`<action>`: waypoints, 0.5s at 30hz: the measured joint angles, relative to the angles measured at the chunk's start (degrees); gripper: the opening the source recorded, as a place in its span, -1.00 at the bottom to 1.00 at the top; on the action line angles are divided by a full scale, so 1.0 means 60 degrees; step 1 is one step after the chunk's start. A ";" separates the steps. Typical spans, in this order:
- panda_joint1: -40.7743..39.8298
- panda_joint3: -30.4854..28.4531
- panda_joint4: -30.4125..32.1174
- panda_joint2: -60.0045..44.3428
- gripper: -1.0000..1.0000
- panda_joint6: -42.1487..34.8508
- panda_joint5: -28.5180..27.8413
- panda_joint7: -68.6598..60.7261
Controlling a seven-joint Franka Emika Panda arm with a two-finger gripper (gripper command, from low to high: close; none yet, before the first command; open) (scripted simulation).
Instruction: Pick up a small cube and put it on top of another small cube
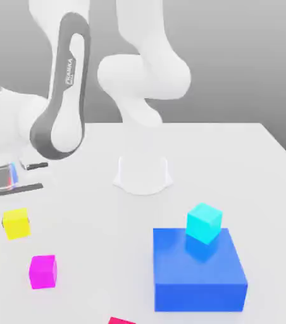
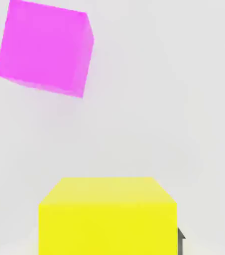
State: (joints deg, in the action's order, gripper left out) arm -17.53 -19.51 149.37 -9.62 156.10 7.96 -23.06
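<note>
Yellow cube (image 1: 16,223) is held in the gripper above the tabletop (image 1: 234,164), pink cube (image 1: 43,271) near at its five o'clock. Hand state: holding the yellow cube. Risk: an off-centre placement could tip the yellow cube off.

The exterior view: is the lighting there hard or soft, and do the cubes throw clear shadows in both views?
Exterior view: soft, even light; the yellow cube and magenta cube throw barely any shadow on the white table. Hand view: equally flat light, no clear shadows, no glare.
</note>
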 joint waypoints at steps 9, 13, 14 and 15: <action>0.0821 0.0976 -0.1189 -0.0477 -1.00 -0.0731 -0.0315 -0.0590; 0.1223 0.1413 -0.1712 -0.0644 -1.00 -0.1029 -0.0499 -0.0829; 0.1327 0.1523 -0.1842 -0.0681 -1.00 -0.1101 -0.0547 -0.0888; 0.1436 0.1632 -0.1972 -0.0718 -1.00 -0.1172 -0.0594 -0.0949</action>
State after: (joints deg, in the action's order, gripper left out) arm -8.92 -9.72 137.54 -13.92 149.07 4.39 -28.75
